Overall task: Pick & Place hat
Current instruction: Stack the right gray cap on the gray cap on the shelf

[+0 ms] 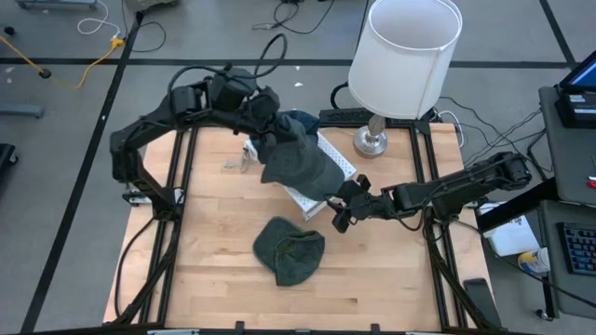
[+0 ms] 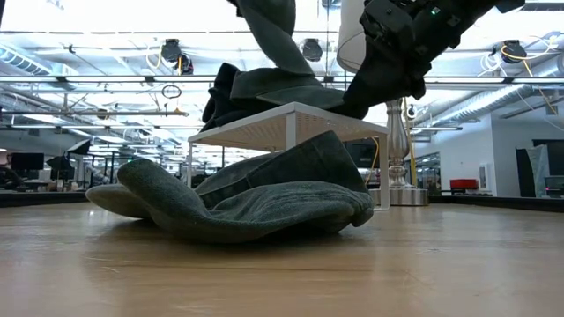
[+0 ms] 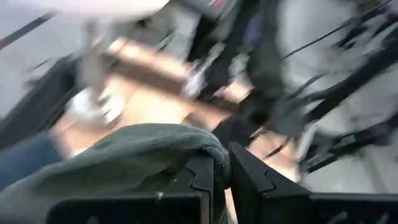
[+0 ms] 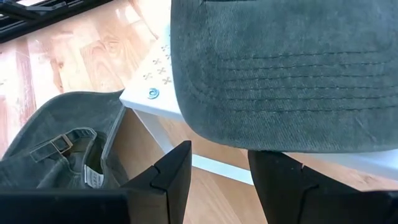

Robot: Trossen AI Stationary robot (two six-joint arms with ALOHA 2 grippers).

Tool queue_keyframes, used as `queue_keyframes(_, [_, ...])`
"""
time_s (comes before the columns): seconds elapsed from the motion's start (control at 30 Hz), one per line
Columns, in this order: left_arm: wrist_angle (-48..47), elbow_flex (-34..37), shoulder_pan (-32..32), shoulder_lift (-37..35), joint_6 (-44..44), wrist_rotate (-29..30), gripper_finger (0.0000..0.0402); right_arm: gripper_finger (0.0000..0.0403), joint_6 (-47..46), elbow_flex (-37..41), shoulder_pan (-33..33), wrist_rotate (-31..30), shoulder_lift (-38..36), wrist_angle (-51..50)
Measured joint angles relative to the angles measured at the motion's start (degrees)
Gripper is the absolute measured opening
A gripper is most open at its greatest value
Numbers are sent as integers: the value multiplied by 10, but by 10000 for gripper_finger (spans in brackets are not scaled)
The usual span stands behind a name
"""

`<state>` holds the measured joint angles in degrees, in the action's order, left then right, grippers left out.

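A grey-green hat (image 1: 300,166) is drawn up from a white perforated rack (image 1: 346,166) by my left gripper (image 1: 268,140), which is shut on it; in the low view its cloth (image 2: 275,35) rises out of the picture. A second grey-green hat (image 1: 290,251) lies upside down on the wooden table, in front of the rack. My right gripper (image 4: 219,177) stands open at the rack's near right corner. It is just below the first hat's brim (image 4: 280,81), with nothing between its fingers. A dark blue hat (image 1: 300,118) lies on the rack behind. My left gripper pinches a rolled edge of the hat's crown (image 3: 214,155) between its two fingers, slanting down from the table's far left. The hat hangs below the fingers, and its brim end (image 1: 326,181) still lies on the rack.
A lamp with a white shade (image 1: 406,56) and a metal base (image 1: 372,142) stands at the table's far right. Black frame rails (image 1: 177,186) run along both sides of the table. Bare wood lies left of the hat on the table and at the near edge.
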<state>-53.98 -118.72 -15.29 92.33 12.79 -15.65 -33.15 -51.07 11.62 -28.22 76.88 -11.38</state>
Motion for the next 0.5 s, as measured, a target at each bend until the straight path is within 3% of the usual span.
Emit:
queue_keyframes(0.2, [124,0,0,2,30,-91,25,150,0,0,0,-1,0,0])
queue_keyframes(0.5, [91,-1,-11,19,10,-109,25,150,36,0,0,-2,0,18])
